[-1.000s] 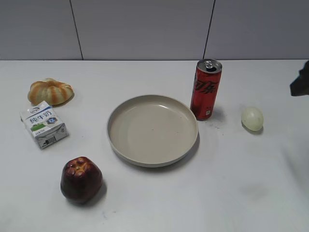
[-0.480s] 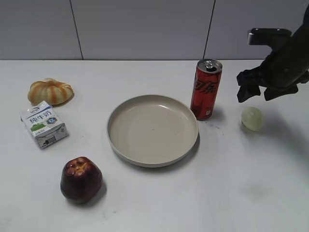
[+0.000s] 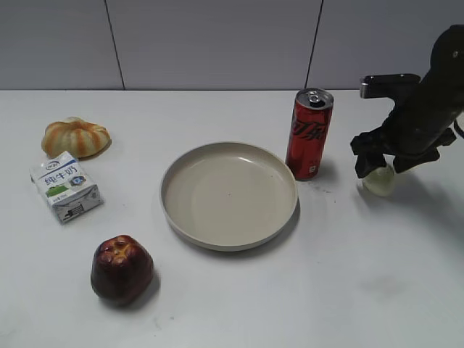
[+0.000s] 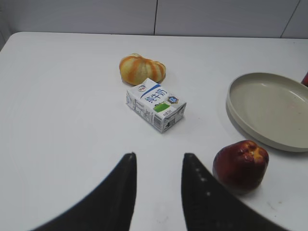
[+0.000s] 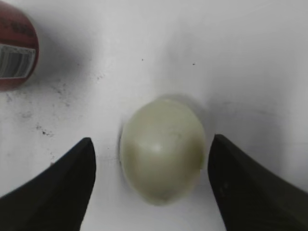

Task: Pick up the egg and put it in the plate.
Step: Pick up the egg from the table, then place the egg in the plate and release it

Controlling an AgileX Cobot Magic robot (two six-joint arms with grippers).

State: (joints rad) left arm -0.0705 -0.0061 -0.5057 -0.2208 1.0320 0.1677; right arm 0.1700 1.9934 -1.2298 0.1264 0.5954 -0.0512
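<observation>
White bench [image 3: 362, 290] beneath, the right pincer [image 5: 153, 163] hangs wide open astride the egg [image 5: 162, 149], which lies right of a red can [image 3: 309, 134], well apart from the plate [image 3: 229, 196]; grasping seems underway, closing gently next.

Lighting was bright, even, diffuse from above. Desk [image 3: 217, 304] read near-white, no harsh glare. Shadows were soft, short, falling right of can [image 3: 309, 134] and apple [image 3: 122, 268]. Exterior view was sharp. Right wrist view was soft, close focus blurred; egg [image 5: 162, 149] cast faint halo shadow. Left wrist pincer [image 4: 159, 192] looked dark, slightly blurred.
</observation>
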